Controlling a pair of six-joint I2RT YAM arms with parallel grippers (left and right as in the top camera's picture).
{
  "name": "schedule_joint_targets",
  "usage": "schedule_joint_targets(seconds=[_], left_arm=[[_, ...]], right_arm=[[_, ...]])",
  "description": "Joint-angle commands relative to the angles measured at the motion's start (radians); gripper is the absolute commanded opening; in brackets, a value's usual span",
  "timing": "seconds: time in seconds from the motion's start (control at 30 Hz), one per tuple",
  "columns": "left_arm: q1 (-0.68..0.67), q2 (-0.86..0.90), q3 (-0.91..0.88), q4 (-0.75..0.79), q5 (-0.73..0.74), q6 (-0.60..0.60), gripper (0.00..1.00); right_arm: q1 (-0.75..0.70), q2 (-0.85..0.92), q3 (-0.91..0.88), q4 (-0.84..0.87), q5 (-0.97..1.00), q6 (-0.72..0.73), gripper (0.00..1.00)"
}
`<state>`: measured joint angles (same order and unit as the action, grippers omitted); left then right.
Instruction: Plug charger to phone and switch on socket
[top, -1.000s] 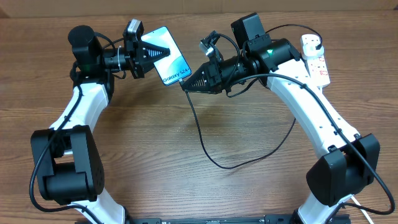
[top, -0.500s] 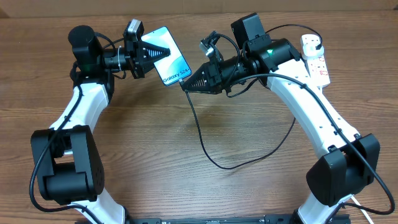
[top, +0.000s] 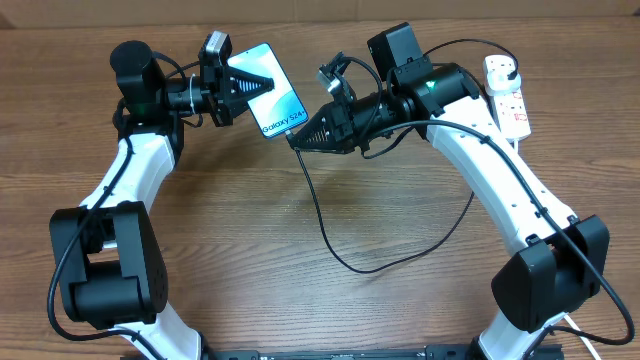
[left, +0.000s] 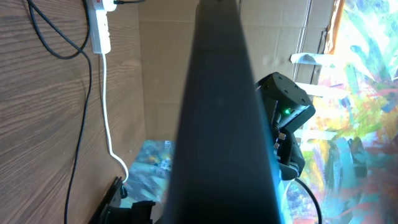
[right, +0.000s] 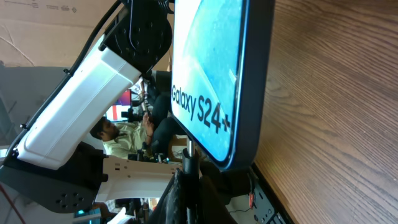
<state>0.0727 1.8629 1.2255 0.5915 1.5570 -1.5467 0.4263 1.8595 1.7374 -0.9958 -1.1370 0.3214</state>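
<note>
Phone (top: 287, 106) is clamped in the left hand (top: 265, 85) above the worktop (top: 240, 230); right hand (top: 297, 139), pinched on the charger (top: 325, 235) tip, meets its bottom edge (seating unclear); next, push straight in, then the socket (top: 508, 95) switch.

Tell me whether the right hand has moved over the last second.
Yes, slightly: in the overhead view the right hand has edged leftward, away from the fixed socket and toward the phone.
</note>
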Motion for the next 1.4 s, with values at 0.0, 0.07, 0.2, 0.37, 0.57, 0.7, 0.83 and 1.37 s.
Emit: schedule_joint_targets(seconds=[0.0,0.07,0.2,0.37,0.57,0.7,0.83,1.37], left_arm=[[-0.001,0.002,0.011,0.004,0.022,-0.014,0.04],[-0.001,0.002,0.011,0.004,0.022,-0.014,0.04],[-0.001,0.002,0.011,0.004,0.022,-0.024,0.04],[-0.001,0.002,0.011,0.004,0.023,-0.025,0.04],[-0.001,0.002,0.011,0.005,0.023,-0.024,0.04],[-0.001,0.002,0.011,0.005,0.023,-0.022,0.04],[-0.001,0.002,0.011,0.005,0.023,-0.021,0.04],[-0.001,0.002,0.011,0.012,0.023,-0.021,0.04]], right_arm=[[0.005,-0.036,0.029,-0.001,-0.007,0.004,0.04],[0.005,-0.036,0.029,-0.001,-0.002,0.004,0.04],[0.005,-0.036,0.029,-0.001,0.012,0.004,0.04],[0.005,-0.035,0.029,0.0,0.012,0.004,0.04],[0.005,-0.035,0.029,0.021,0.011,0.006,0.04],[0.004,-0.035,0.029,0.022,0.011,0.009,0.04],[0.003,-0.035,0.029,0.022,0.011,0.009,0.04],[-0.016,-0.035,0.029,0.024,0.011,0.009,0.04]])
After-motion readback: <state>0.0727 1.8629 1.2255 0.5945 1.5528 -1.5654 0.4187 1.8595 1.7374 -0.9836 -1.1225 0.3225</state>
